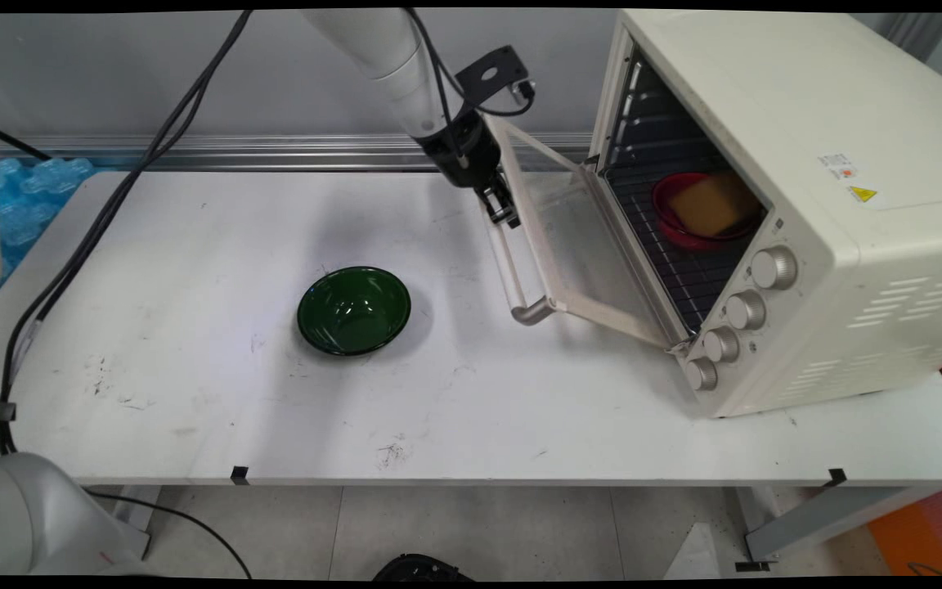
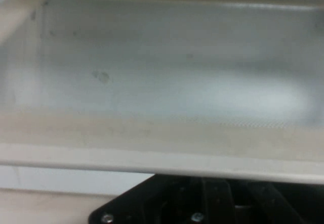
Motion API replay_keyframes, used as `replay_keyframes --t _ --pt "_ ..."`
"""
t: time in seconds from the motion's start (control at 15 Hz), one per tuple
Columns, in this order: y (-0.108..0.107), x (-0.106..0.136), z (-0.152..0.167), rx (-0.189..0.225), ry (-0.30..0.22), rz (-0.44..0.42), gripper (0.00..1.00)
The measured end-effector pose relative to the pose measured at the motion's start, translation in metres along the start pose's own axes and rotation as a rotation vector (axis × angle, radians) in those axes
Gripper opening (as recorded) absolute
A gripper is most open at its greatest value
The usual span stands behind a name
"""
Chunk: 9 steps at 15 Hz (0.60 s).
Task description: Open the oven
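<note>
A cream toaster oven (image 1: 814,164) stands at the table's right with its door (image 1: 581,245) hanging partly open toward the left. My gripper (image 1: 504,209) is near the middle of the door's handle (image 1: 512,274), right against the door's upper edge. On the oven's rack sits a red bowl (image 1: 674,227) with a yellow-brown block (image 1: 712,204) in it. In the hand view the door's glass (image 2: 167,67) and its cream frame (image 2: 152,158) fill the picture just above my black linkage (image 2: 202,206). A dark green bowl (image 1: 354,311) sits empty mid-table, well left of the door.
Three knobs and one more (image 1: 745,311) run down the oven's front right. Black cables (image 1: 111,204) hang across the table's left side. Blue bubble wrap (image 1: 25,196) lies past the left edge. An aluminium rail (image 1: 275,151) runs along the back.
</note>
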Motion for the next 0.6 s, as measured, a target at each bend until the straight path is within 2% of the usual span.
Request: replay_keyframes --t 0.6 --pt "0.003 -0.032 -0.001 0.008 0.002 0.037 0.0"
